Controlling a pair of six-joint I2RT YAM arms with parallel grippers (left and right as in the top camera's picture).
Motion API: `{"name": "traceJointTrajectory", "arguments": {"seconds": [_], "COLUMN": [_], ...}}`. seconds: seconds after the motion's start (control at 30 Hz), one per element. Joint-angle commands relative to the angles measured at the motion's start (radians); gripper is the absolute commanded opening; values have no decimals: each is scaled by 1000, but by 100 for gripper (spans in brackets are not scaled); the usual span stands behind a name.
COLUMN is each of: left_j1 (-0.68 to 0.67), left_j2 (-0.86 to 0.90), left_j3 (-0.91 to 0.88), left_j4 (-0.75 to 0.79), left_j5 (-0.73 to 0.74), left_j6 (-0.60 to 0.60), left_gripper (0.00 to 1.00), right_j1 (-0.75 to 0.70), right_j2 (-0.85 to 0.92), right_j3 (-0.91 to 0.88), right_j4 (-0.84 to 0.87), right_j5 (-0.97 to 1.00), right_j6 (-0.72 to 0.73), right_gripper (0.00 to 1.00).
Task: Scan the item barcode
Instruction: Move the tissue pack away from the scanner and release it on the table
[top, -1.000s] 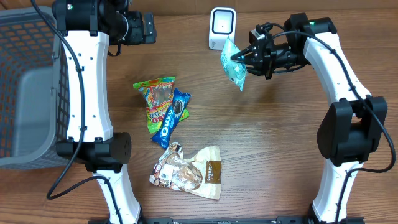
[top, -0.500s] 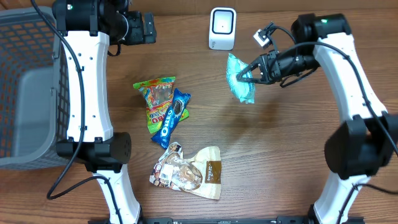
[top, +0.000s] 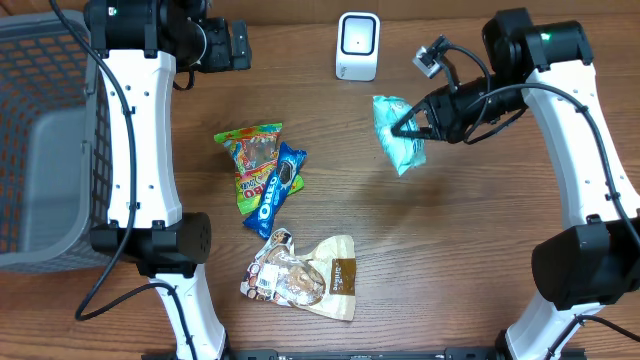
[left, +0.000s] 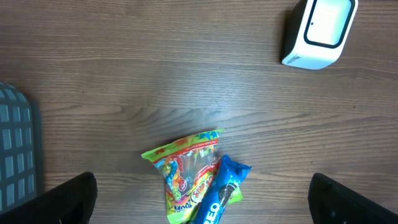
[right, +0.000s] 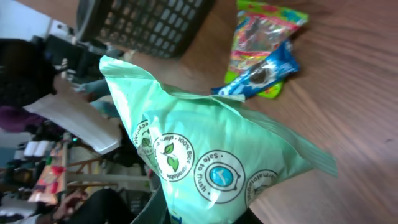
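The right fingers (top: 415, 122) pinch the green packet (top: 398, 145) above the counter (top: 460, 250) near its far edge, long axis running far-to-near; the scanner (top: 358, 45) stands leftward at that edge. The left fingers (left: 68, 196) gape wide, farther off.

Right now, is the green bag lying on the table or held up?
Held up: the right tool pinches the green bag by its middle.

We see a mint-green pouch (top: 399, 135) with round white badges, a blue Oreo packet (top: 278, 188), a green-and-red candy bag (top: 255, 160), a white scanner (top: 357, 45) and a brown wood-grain worktop (top: 450, 260).
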Motion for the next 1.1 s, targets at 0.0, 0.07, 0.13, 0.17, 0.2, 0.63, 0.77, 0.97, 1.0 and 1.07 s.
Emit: {"name": "traceJointTrajectory", "arguments": {"seconds": [0.0,0.07,0.13,0.17,0.2,0.63,0.77,0.97,1.0,1.07], "left_j1": [4,4,4,4,4,4,4,4,4,4], "left_j2": [10,10,10,10,10,10,10,10,10,10], "left_j3": [5,6,5,5,5,5,5,5,5,5], "left_j4": [0,0,0,0,0,0,0,0,0,0], "left_j5": [-3,-3,-3,-3,-3,-3,-3,-3,-3,-3], "left_j6": [-6,-6,-6,-6,-6,-6,-6,-6,-6,-6], "left_gripper": [100,100,100,100,100,100,100,100,100,100], "right_j1": [24,55,96,130,155,412,487,565,567,567], "right_j2": [-10,-9,-8,-8,-7,44,82,135,135,133], "right_j3": [-15,-28,-34,-36,-39,-192,-269,-276,-276,-271], "right_j4": [100,156,197,221,235,338,421,471,473,481], "right_j5": [137,266,410,531,628,1519,1684,1744,1735,1706], "right_j6": [251,379,497,587,661,1234,1247,1207,1207,1208], "right_gripper": [4,4,4,4,4,4,4,24,59,84]}}
